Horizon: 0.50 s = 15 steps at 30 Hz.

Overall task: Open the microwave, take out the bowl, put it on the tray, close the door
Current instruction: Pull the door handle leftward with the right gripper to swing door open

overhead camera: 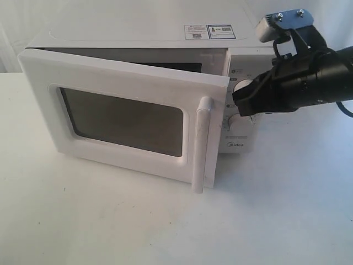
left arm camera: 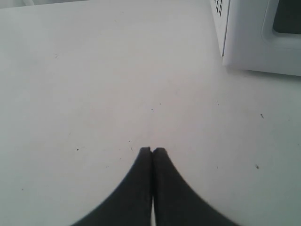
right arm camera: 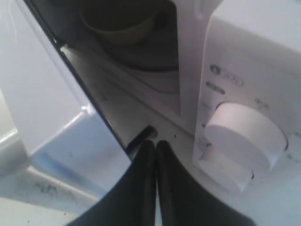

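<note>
The white microwave stands at the back of the table with its door swung partly open, bar handle at the free edge. My right gripper is shut and empty, tips at the gap between the door's edge and the knob panel. In the right wrist view the closed fingers point into that gap, with a round knob beside them and the cream bowl inside on the glass turntable. My left gripper is shut over bare table, the microwave corner ahead.
White tabletop extends in front of and beside the microwave. The open door juts out over the table toward the front left. No tray shows in any view.
</note>
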Each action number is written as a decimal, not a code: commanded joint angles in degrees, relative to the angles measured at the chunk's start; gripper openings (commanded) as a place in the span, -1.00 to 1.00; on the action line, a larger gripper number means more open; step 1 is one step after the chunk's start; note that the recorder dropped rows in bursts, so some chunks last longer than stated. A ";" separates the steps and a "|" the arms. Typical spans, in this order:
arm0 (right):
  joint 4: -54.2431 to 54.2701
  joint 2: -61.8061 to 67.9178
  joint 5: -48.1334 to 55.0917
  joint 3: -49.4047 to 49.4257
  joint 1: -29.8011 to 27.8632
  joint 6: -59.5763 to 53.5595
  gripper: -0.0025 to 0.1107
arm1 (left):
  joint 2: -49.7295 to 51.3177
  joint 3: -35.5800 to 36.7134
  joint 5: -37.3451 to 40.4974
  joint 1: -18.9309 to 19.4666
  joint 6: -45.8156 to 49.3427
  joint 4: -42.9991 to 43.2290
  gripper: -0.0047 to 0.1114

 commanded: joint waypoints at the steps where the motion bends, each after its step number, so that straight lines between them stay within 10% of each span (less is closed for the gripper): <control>1: 3.38 0.09 1.58 -0.38 0.52 -5.37 -0.96 | -0.26 0.21 0.11 0.05 0.01 -0.44 -0.92; 6: -2.67 -0.03 18.51 -0.27 0.52 -13.47 -0.96 | -0.26 0.21 0.11 0.05 0.01 -0.44 -0.92; 15: 0.48 -0.15 1.61 0.42 0.52 -5.70 -0.96 | -0.26 0.21 0.11 0.05 0.01 -0.44 -0.92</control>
